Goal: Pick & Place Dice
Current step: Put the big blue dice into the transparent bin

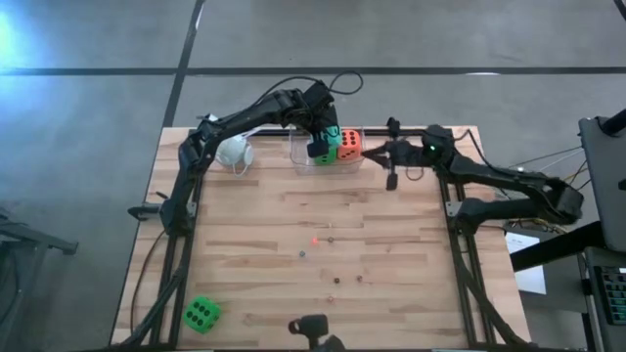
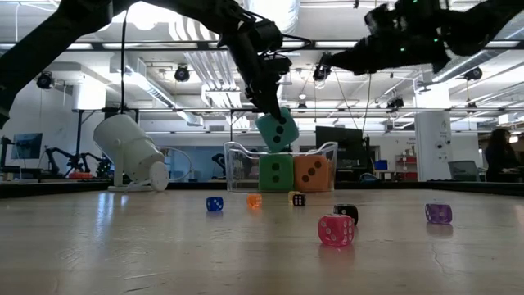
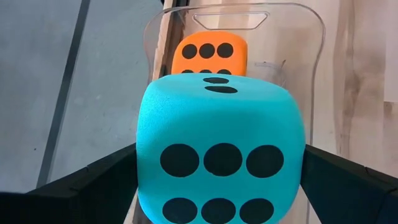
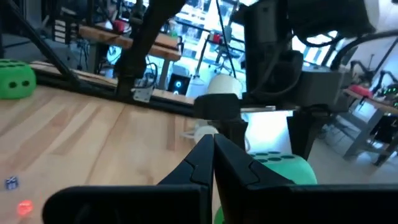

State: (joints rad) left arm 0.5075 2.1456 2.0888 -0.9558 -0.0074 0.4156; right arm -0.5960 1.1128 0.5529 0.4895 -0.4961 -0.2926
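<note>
My left gripper point(image 1: 319, 149) hangs over the clear plastic bin point(image 1: 298, 156) at the far edge of the bench point(image 1: 391, 244), near the middle of that edge. Its fingers point(image 3: 87, 180) are spread wide and clamped on the teal die point(image 3: 221, 152), one finger on each side. In the low view the teal die point(image 2: 277, 129) hangs tilted just above the bin point(image 2: 327, 156), clear of the dice inside. Two soft dice sit side by side in the bin: a green die point(image 2: 276, 173) and an orange-red die point(image 2: 312, 173), which also shows past the teal die in my left wrist view point(image 3: 210, 53).

My right gripper point(image 1: 390, 164) is moving through the air beside the bin, on its right-hand side, with its fingers point(image 4: 208, 155) pressed together and nothing between them.

The second green die point(image 1: 201, 314) lies alone near the front left corner of the bench, well apart from everything else. A white cup point(image 1: 235, 152) lies on its side near the far edge, left of the bin.

Tiny dice are scattered over the middle of the bench. In the low view I see a blue one point(image 2: 214, 204), an orange one point(image 2: 254, 201), a small dark one point(image 2: 298, 199), a black one point(image 2: 345, 213), a pink one point(image 2: 336, 230) nearest the front and a purple one point(image 2: 438, 214) to the right.
</note>
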